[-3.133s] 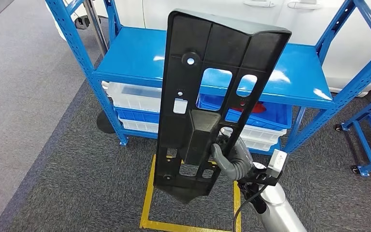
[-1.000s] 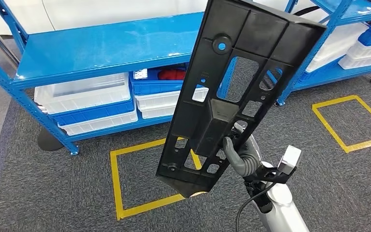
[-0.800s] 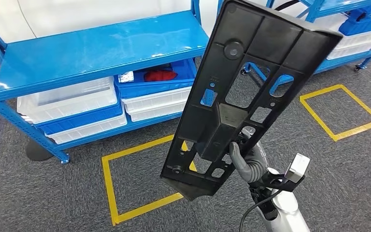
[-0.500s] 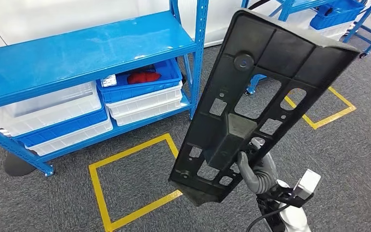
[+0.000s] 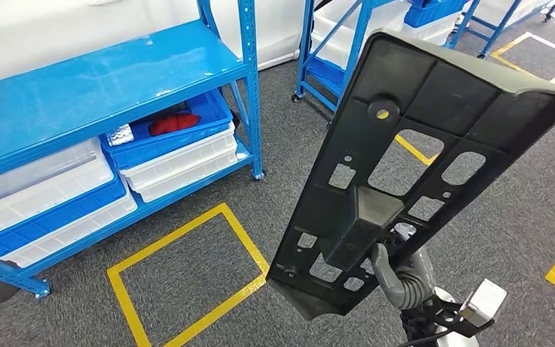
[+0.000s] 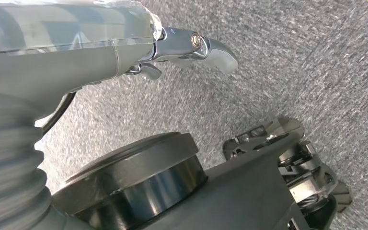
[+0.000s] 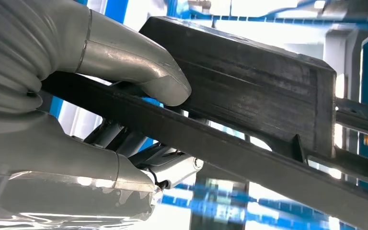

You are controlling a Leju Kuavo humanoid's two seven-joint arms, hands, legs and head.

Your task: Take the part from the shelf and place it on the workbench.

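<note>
The right hand (image 5: 402, 273) grasps the tall black part (image 5: 412, 166) near its lower end, beside the shelf (image 5: 101, 94); it may tip, and the left hand (image 6: 191, 45) hangs loose, holding nothing.

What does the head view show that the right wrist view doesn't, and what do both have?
Head view alone: the whole black part with its cutouts, the blue shelf holding white and blue bins, grey carpet and yellow floor tape. Right wrist view alone: the thick grey thumb pressed on the part's raised block, fingers beneath its flat edge. Both: the right hand gripping the part near its lower end.
</note>
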